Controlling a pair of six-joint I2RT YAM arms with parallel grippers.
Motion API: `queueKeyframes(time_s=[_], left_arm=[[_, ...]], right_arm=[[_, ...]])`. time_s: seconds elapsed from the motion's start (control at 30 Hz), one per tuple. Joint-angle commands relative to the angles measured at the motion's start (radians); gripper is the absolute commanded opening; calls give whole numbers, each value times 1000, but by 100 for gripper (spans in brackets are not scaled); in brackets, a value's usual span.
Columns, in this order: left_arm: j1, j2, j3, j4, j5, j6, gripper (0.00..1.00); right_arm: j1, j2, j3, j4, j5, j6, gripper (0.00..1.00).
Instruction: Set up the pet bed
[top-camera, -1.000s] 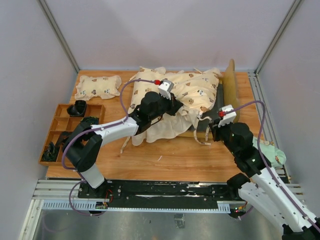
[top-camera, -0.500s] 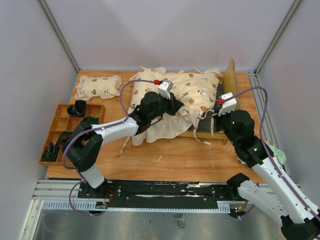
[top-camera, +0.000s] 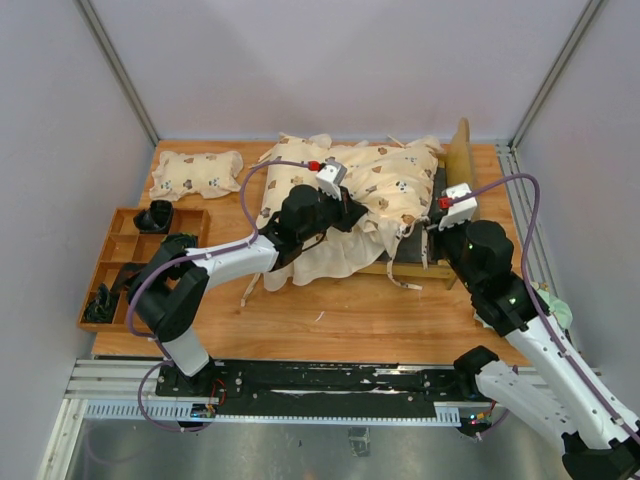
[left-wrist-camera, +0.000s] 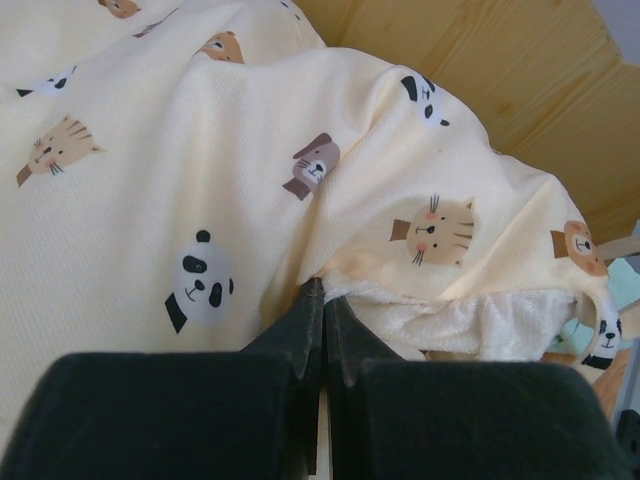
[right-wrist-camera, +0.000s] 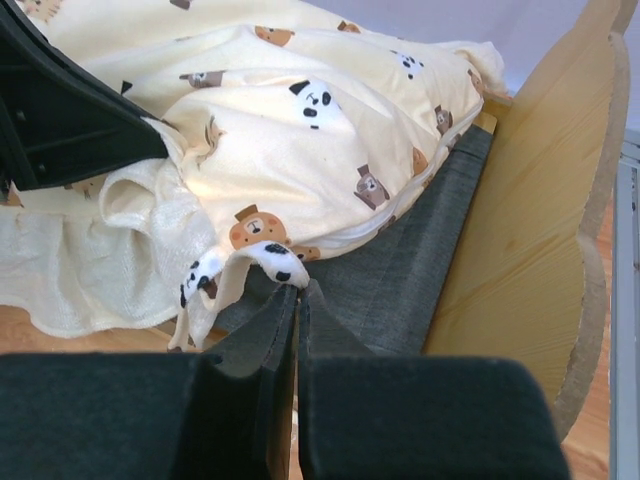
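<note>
A cream animal-print quilt (top-camera: 375, 190) is heaped in front of both my grippers. It covers most of the pet bed (right-wrist-camera: 530, 200) and spills off its left side onto the table (top-camera: 350, 310). The bed sits just ahead of my right gripper (right-wrist-camera: 297, 292). Its grey base (right-wrist-camera: 420, 250) shows as a bare strip right beyond the fingertips, and its wavy wooden headboard stands upright to the right of them.

Well off to the left of my left gripper (left-wrist-camera: 318, 300), a small pillow (top-camera: 196, 173) in the same print lies flat. Nearer me on that side is a wooden compartment tray (top-camera: 97, 270) with dark objects in some of its cells. A pale green item (top-camera: 548, 305) lies beside my right forearm.

My left fingers are pressed together, pinching a fold of the quilt at their tips where the printed top meets the fleecy underside. My right fingers are closed too, their tips on a panda-print corner strip of the quilt that hangs over the grey base. It looks caught between them, though the tips hide the contact itself.

I count one bed, one quilt, one pillow, one tray and two grippers.
</note>
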Motion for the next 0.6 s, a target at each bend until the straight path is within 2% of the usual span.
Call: queueKeyframes(time_s=[0.0,0.23,0.4,0.57], left_arm=[[17,14,-10,50,-25,2,0],[27,19,-12,79,-46,-46,0],[30,19,-2,79,-50,-59,0],[32,27,2,79,-47,-64,0]], right_arm=[[12,-20,-3,91,-33,-8,0],[12,-11,-12,115,-32,-16,0],[12,32,11,-24,25,34,0],[12,17,-13,-58,35,78,0]])
